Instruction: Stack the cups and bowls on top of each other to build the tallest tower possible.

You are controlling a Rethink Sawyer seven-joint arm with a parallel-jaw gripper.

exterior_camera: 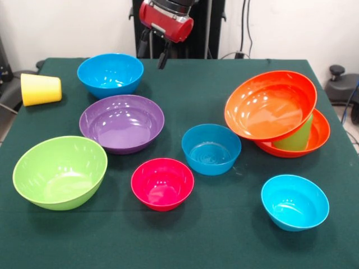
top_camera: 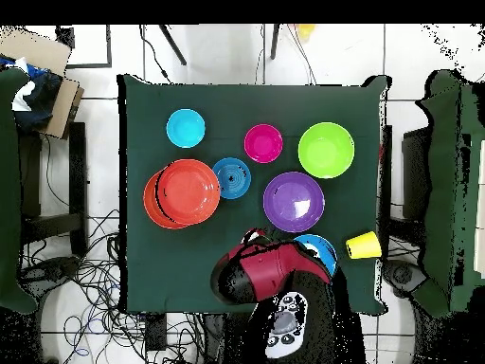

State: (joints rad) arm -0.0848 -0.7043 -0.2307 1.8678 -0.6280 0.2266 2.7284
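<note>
Nowhere any legible writing — gripper [exterior_camera: 156, 58] jaws open — above blue bowl [exterior_camera: 110, 74].

Illumination is bright, even and diffuse, coming from above. In the front view every glossy bowl carries small white highlights inside: most plainly the purple bowl [exterior_camera: 122, 123], the tilted orange bowl [exterior_camera: 270, 105] and the lime green bowl [exterior_camera: 60, 171]. Shadows on the green cloth of the bench [exterior_camera: 224, 235] are soft and short, lying close under each bowl, with no hard edges. The white wall behind is well lit. Focus is adequate across the bench; the red arm housing [exterior_camera: 166, 21] at the far edge is slightly soft. In the overhead view colours are saturated, the tiled floor [top_camera: 227, 57] reads bright white, and glare on the bowls is slight.
</note>
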